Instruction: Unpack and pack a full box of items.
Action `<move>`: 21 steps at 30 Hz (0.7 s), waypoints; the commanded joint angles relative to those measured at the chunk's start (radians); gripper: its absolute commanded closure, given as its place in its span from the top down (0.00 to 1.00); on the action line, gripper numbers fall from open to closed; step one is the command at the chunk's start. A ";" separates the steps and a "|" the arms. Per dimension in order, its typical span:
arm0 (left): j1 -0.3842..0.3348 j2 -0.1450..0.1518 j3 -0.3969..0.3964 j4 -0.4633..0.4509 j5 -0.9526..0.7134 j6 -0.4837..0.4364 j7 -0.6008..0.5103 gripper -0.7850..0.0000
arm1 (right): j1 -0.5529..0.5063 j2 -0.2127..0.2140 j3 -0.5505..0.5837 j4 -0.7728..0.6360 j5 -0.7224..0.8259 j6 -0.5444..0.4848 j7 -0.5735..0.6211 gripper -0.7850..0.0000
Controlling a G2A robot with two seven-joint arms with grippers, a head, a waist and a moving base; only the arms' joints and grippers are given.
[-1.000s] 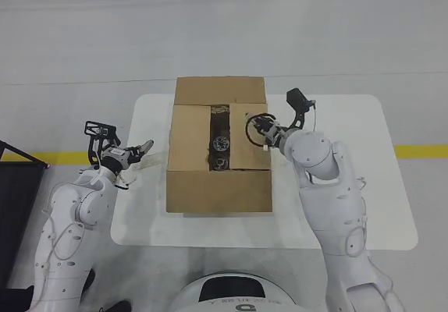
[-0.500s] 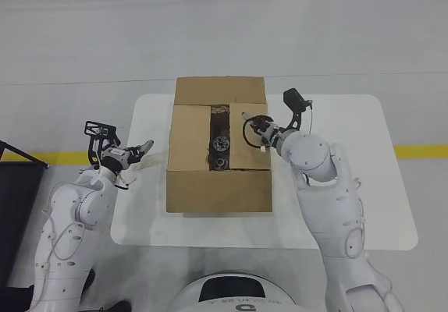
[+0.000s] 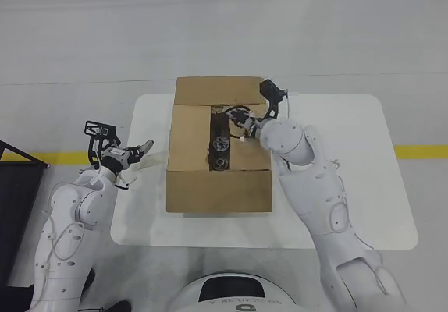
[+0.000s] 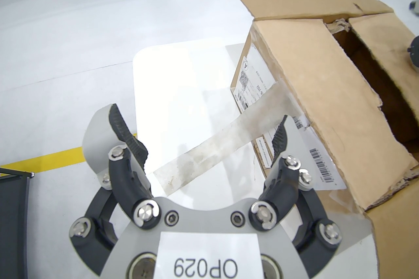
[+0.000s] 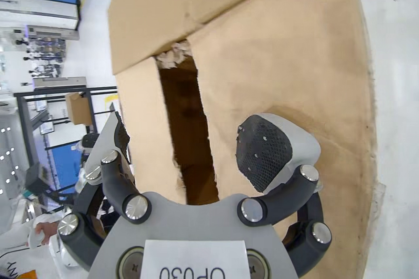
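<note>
since a second ago the right tool [image 3: 238, 126] has swung inward from the 3 o'clock flap edge of the cardboard box [image 3: 220, 187]. it now hangs above the slot between the two top flaps, toward 1 o'clock from the box's middle. its fingers are spread wide and hold nothing. the left tool [image 3: 137, 153] has kept its place off the box's 9 o'clock side, above the surface [image 3: 349, 156], fingers also wide apart and empty. a loose strip of tape [image 4: 209, 149] runs from the box's side wall out between them; whether it touches either finger cannot be told. the box sits toward 9 o'clock from the middle of the white surface. its 12 o'clock flap is folded outward, and the two long flaps lie nearly level with a dark gap between them. round dark items [image 3: 220, 143] show down in that gap. printed labels [image 4: 252, 87] are stuck on the wall facing the left tool.
</note>
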 commanded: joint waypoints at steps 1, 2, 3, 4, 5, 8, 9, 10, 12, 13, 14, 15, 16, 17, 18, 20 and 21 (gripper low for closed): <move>0.000 0.000 0.000 0.000 0.000 0.000 0.000 1.00 | -0.025 0.001 0.032 -0.055 0.045 -0.030 -0.050 1.00; 0.000 0.000 0.000 0.000 0.000 0.000 0.000 1.00 | -0.041 0.001 0.046 -0.075 0.076 -0.043 -0.075 1.00; 0.000 0.000 0.000 0.000 0.000 0.000 0.000 1.00 | -0.053 0.000 0.062 -0.092 0.109 -0.054 -0.106 1.00; 0.000 0.000 0.000 0.000 0.000 0.000 0.000 1.00 | -0.060 -0.001 0.075 -0.097 0.130 -0.051 -0.141 1.00; 0.000 0.000 0.000 0.000 0.000 0.000 0.000 1.00 | -0.063 -0.002 0.082 -0.094 0.147 -0.037 -0.165 1.00; 0.000 0.000 0.000 0.000 0.000 0.000 0.000 1.00 | -0.063 -0.003 0.085 -0.090 0.158 -0.020 -0.174 1.00; 0.000 0.000 0.000 0.000 0.000 0.000 0.000 1.00 | -0.063 -0.003 0.085 -0.090 0.158 -0.020 -0.174 1.00; 0.000 0.000 0.000 0.000 0.000 0.000 0.000 1.00 | -0.063 -0.003 0.085 -0.090 0.158 -0.020 -0.174 1.00; 0.000 0.000 0.000 0.000 0.000 0.000 0.000 1.00 | -0.063 -0.003 0.085 -0.090 0.158 -0.020 -0.174 1.00; 0.000 0.000 0.000 0.000 0.000 0.000 0.000 1.00 | -0.063 -0.003 0.085 -0.090 0.158 -0.020 -0.174 1.00; 0.000 0.000 0.000 0.000 0.000 0.000 0.000 1.00 | -0.063 -0.003 0.085 -0.090 0.158 -0.020 -0.174 1.00; 0.000 0.000 0.000 0.000 0.000 0.000 0.000 1.00 | -0.063 -0.003 0.085 -0.090 0.158 -0.020 -0.174 1.00; 0.000 0.000 0.000 0.000 0.000 0.000 0.000 1.00 | -0.061 -0.003 0.093 -0.088 0.164 -0.016 -0.191 1.00; 0.000 0.000 0.000 0.000 0.000 0.000 0.000 1.00 | -0.052 -0.006 0.114 -0.065 0.189 0.003 -0.249 1.00; 0.000 0.000 0.000 0.000 0.000 0.000 0.000 1.00 | -0.022 -0.013 0.134 -0.020 0.218 0.040 -0.334 1.00; 0.000 0.000 0.000 0.000 0.000 0.000 0.000 1.00 | 0.042 -0.029 0.141 0.082 0.304 0.061 -0.442 1.00; 0.000 0.000 0.000 0.000 0.000 0.000 0.000 1.00 | 0.072 -0.034 0.159 0.134 0.350 0.043 -0.486 1.00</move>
